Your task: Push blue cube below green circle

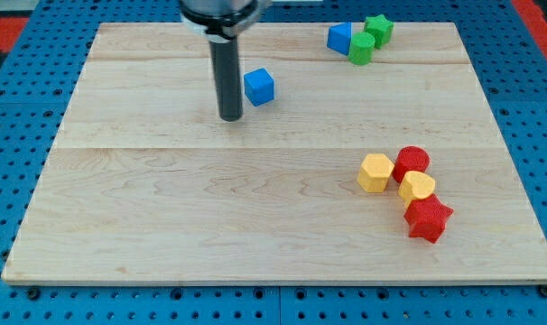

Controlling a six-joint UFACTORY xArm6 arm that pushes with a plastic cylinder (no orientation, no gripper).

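Note:
The blue cube (259, 86) sits on the wooden board in the upper middle of the view. My tip (230, 117) stands just to its left and slightly lower, close but a small gap shows. The green circle (361, 49), a short cylinder, is near the view's top right of centre, far to the right of the cube. It touches a blue block (339, 37) on its left and a green star (378, 29) on its upper right.
A cluster lies at the view's lower right: a yellow hexagon (375, 172), a red cylinder (412, 162), a yellow heart (417, 187) and a red star (428, 218). The board's edge (282, 282) runs along the bottom over a blue pegboard.

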